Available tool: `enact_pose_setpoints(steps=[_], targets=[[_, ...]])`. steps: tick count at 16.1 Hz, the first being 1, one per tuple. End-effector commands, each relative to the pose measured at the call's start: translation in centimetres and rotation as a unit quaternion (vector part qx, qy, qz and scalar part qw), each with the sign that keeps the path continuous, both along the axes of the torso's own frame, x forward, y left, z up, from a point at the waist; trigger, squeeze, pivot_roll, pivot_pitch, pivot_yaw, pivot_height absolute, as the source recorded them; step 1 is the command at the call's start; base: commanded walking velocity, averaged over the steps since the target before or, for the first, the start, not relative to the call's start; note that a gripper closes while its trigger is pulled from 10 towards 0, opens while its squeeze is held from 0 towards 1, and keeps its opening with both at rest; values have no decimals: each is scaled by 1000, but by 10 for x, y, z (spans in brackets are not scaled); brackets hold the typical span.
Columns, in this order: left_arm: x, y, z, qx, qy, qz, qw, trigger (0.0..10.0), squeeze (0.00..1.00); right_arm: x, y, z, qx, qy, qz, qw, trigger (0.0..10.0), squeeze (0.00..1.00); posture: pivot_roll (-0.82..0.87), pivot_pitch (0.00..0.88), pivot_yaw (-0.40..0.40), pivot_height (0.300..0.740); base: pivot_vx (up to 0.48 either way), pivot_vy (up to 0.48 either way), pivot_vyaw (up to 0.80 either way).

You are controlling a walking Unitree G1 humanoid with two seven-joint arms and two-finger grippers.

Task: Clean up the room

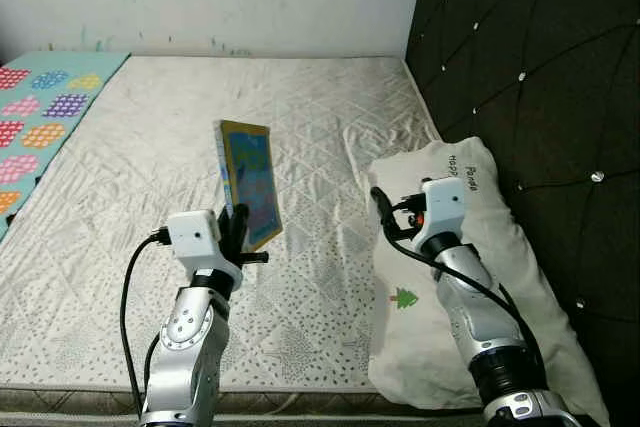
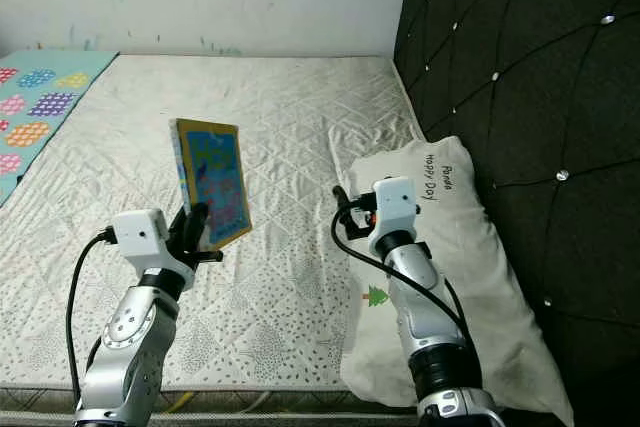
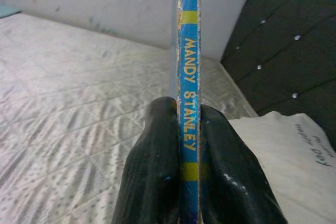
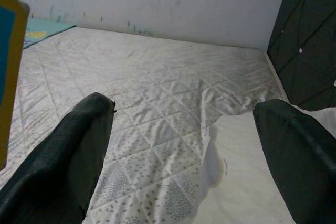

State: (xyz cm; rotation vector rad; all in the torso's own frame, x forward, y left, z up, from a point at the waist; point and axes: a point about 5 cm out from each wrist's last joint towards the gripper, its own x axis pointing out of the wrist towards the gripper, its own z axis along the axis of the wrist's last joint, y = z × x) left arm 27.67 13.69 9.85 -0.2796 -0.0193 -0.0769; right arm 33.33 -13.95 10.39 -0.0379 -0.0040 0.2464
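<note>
now left tool (image 1: 238,230) pinches book (image 1: 250,183) upright (spine outward); right tool (image 4: 184,145) agape

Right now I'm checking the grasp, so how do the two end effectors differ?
The left end effector is shut on the picture book, held upright above the mattress; the right end effector is open and holds nothing, above the pillow's edge. Both have black fingers.

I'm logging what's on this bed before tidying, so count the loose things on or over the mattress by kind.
Picture book, held upright in the left gripper: 1
White pillow, under the open right gripper: 1
Patterned blanket at the mattress edge: 1
Total: 3
</note>
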Motion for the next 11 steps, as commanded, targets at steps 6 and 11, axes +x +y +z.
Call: enact_pose_setpoints(steps=[6,11], targets=[[-4,9,-17,-22,62,32,997,10000,0,-4,-5,0,-9,2,1,1000,10000,0,-128,0,-1,740,0,0,-93],[-3,-1,-29,-48,137,-1,989,10000,0,-12,-32,2,-37,7,-25,999,10000,0,-149,0,-23,740,0,0,0]])
